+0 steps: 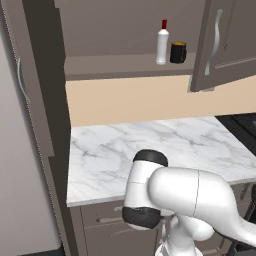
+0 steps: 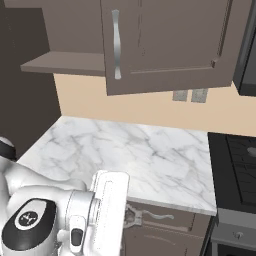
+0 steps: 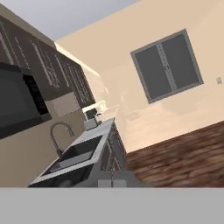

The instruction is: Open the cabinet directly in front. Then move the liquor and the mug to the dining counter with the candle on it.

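Folded low against the base, the white arm [image 1: 185,200] sits nearest both base cameras, in front of the marble tabletop [image 1: 150,145]. Its fingers are clenched on nothing; the hand view looks away across the room, toward a sink [image 3: 76,153] with a curved faucet, a window [image 3: 168,65] and a wood floor, so the hand is turned well away from the shelf. Above the tabletop, the cabinet [image 1: 222,45] stands with its single door swung open, the door with its wavy silver handle [image 1: 216,40] angled out toward the camera; the right base view shows that same door [image 2: 165,45] hanging forward over the beige backsplash. On the exposed shelf [image 1: 125,65] the liquor [image 1: 162,44], a white bottle with a red cap, stands upright, and the mug [image 1: 178,52], black with an orange inside, sits just beside it to the right, close but apparently not touching. Judging from this, the opening step looks complete, while both items are still on the shelf and nothing has been carried yet. What remains is most of the job: reach up and grasp one item, take it to the dining counter with the candle, then do the same for the other. A black stovetop [image 2: 240,165] adjoins the tabletop on the right.
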Controlling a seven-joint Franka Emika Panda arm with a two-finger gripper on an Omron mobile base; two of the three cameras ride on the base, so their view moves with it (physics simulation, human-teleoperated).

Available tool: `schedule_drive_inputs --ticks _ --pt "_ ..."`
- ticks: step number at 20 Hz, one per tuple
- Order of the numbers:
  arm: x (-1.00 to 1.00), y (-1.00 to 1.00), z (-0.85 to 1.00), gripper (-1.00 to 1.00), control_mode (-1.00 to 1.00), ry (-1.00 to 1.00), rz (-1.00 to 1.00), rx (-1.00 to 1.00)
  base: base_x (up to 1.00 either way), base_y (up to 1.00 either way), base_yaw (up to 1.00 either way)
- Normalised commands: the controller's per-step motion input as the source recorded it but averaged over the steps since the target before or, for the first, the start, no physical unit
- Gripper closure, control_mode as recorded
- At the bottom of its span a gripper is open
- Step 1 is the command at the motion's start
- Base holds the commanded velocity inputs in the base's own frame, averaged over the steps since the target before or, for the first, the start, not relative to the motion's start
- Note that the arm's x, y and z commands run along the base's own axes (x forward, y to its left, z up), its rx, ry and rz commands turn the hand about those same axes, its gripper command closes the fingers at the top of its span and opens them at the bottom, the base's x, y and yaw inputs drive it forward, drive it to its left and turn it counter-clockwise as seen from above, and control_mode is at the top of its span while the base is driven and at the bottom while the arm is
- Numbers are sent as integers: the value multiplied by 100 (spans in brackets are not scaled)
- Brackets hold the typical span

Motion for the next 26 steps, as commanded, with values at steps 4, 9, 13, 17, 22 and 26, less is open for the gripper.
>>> schedule_drive_inputs --ticks 4,9,13,17,22,26 --pt "75 53 100 100 -100 -1 -13 0 0 0 0" --pt "62 55 100 100 -100 0 -16 0 0 0 0" --pt "50 50 100 100 -100 0 -18 0 0 0 0" --pt "44 39 100 100 -100 0 -18 0 0 0 0" --pt "22 30 100 100 -100 -1 -18 0 0 0 0" --pt "13 16 100 100 -100 -5 -16 0 0 0 0"
